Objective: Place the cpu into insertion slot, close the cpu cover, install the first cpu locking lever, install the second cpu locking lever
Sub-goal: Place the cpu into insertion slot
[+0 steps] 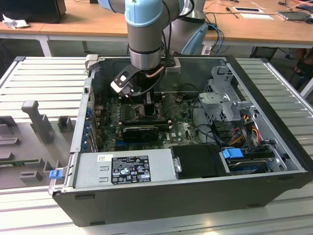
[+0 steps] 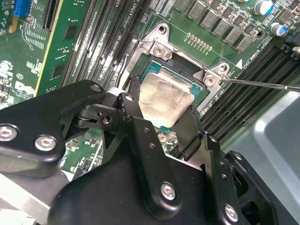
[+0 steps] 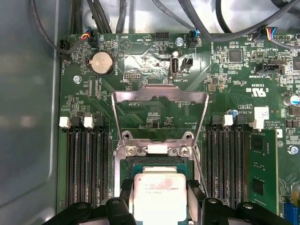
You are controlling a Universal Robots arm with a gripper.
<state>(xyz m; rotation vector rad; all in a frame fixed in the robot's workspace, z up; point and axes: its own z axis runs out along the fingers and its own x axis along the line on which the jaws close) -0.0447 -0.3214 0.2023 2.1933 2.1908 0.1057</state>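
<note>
1. Gripper (image 2: 163, 97): clamped on the cpu (image 3: 157, 199) by opposite edges.
2. Over the insertion slot (image 2: 180, 69), between its edges; possibly touching it.
3. Placement step; calls for level, square seating; cpu cover (image 3: 159, 93) open.

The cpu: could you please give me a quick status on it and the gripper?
Status: gripper shut on cpu. Chip over slot, seating unclear. Hinged cover swung open, off the slot. Thin lever off to one side.

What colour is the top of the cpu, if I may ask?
Pale silver-grey; the cpu shows best in the second wrist view.
</note>
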